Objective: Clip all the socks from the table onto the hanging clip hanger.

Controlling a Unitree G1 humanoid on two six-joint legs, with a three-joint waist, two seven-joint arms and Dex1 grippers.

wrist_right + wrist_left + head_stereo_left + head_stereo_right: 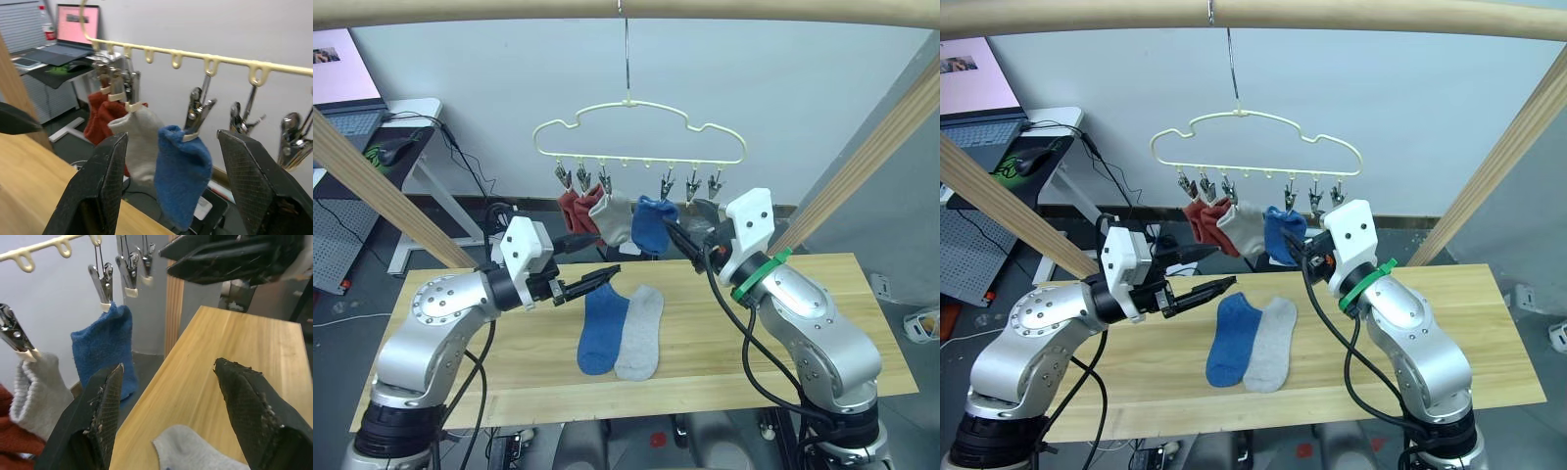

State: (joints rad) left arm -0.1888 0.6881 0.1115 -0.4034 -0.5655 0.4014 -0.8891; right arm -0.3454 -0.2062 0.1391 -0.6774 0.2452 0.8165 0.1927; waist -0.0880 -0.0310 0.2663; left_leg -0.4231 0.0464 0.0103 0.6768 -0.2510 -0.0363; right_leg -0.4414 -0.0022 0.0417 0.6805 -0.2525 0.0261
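Four socks up on the clip hanger (636, 132), two down on the table (822, 323).

Hanging from the wooden pole (626, 10) by a metal hook, six clips along the bottom bar: two rust red socks (576, 209) at the left, then one light grey sock (613, 217), then one blue sock (652, 220), with the two right-hand clips (703, 182) bare. Lying flat mid-table, side by side and touching: a second blue sock (603, 329) on the left, a second grey sock (639, 331) on the right. Left gripper (595, 280) over the table just left of that pair, fingers apart and holding nothing. Right gripper (171, 181) up by the hung blue sock, fingers spread wide, gripping nothing. Light-wood planks underfoot, pale wall behind, laptop (342, 83) on a desk far left.
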